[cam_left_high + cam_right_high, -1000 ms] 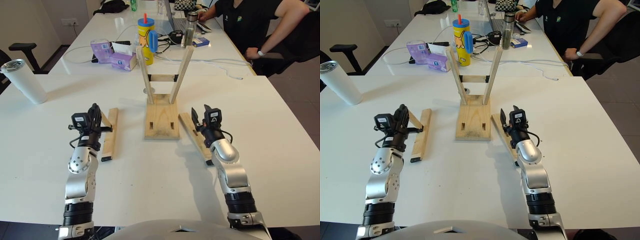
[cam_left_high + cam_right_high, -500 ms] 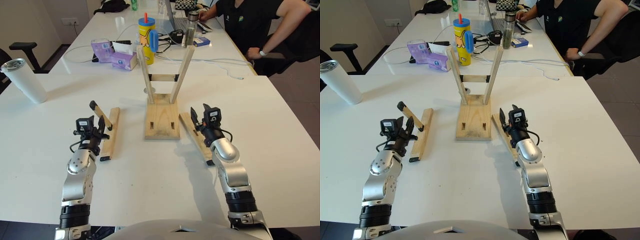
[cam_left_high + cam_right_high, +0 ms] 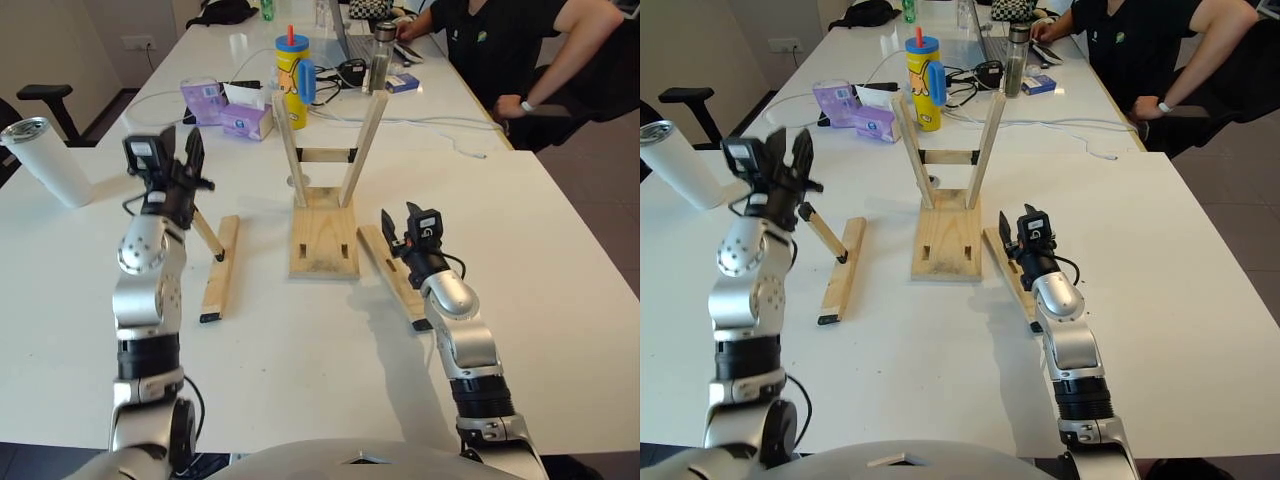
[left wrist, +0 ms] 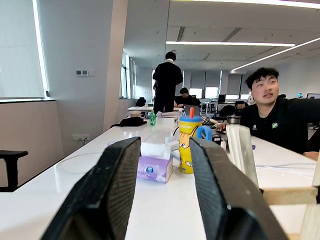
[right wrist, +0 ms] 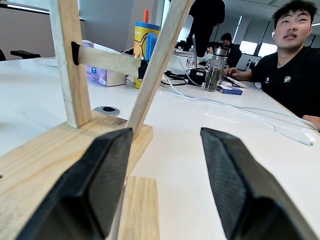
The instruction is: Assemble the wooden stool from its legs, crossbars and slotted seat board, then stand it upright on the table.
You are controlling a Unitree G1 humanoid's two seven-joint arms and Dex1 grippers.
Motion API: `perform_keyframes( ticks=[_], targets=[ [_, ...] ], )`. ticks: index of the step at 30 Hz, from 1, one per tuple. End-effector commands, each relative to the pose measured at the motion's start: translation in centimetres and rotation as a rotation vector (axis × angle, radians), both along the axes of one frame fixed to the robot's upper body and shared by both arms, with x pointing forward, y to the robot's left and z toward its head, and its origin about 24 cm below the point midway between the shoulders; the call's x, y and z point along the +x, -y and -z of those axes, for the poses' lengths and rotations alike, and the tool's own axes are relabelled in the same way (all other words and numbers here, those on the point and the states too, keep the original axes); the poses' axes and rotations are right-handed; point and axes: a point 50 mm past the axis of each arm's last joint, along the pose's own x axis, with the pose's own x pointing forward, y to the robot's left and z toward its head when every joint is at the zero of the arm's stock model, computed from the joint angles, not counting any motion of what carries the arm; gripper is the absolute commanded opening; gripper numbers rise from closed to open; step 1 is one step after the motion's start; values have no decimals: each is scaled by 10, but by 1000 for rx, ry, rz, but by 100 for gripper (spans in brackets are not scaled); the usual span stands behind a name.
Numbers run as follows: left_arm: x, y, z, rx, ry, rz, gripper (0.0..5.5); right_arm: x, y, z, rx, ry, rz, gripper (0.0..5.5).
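Observation:
The slotted seat board (image 3: 322,250) lies flat at the table's middle. Two legs (image 3: 288,150) rise from its far end, joined by a crossbar (image 3: 326,155). Left of it a loose leg (image 3: 218,272) lies on the table, and a short crossbar (image 3: 206,235) slants up from it. My left gripper (image 3: 178,158) is raised above that crossbar, pointing forward and open, with nothing between its fingers (image 4: 107,190). My right gripper (image 3: 399,224) is open just over another loose leg (image 3: 397,275) lying right of the board; its wrist view faces the board (image 5: 45,165).
A white tumbler (image 3: 47,162) stands at the far left. Tissue packs (image 3: 226,110), a yellow cup (image 3: 293,72), a bottle (image 3: 378,60) and cables (image 3: 440,128) lie behind the stool. A person sits at the back right.
My left gripper has risen from above the table beside the left leg to well above it, and the short crossbar now slants up from that leg. The right arm has stayed put.

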Motion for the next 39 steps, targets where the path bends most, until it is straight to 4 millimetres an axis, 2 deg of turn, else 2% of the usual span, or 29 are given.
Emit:
perform_keyframes(
  ticks=[1,3,4,7,10,12,13,15,19,24,28,33,39],
  targets=[
    [21,-20,-23,-39,-12,-30,179,4,0,-4,-4,14,-2,250],
    [27,-26,-21,-70,-71,-37,179,4,-1,-4,-5,14,-1,250],
    [27,-27,-12,-83,-117,-35,179,4,-1,-3,-5,14,1,250],
    [22,-21,36,-123,-348,-25,179,3,0,-3,-3,12,7,250],
    [4,8,90,-128,-548,59,179,3,0,-3,-3,10,4,250],
    [-6,23,114,-154,-623,89,179,3,0,-3,-4,11,4,250],
    [-10,26,119,-161,-636,87,179,4,-1,-4,-4,11,-2,250],
    [-11,28,114,-166,-608,84,179,6,0,-5,-6,10,-7,250],
    [-3,15,93,-121,-535,41,179,5,0,-4,-11,7,-11,250],
    [-1,7,79,-98,-480,5,179,6,0,-4,-9,8,-9,250],
    [0,9,54,-91,-375,17,179,6,-2,-5,-6,10,-10,250],
    [-12,7,64,-70,-433,46,179,6,-1,-5,-9,11,-12,250],
    [-43,2,81,-41,-572,120,179,4,0,-4,-11,9,-4,250]
  ],
)
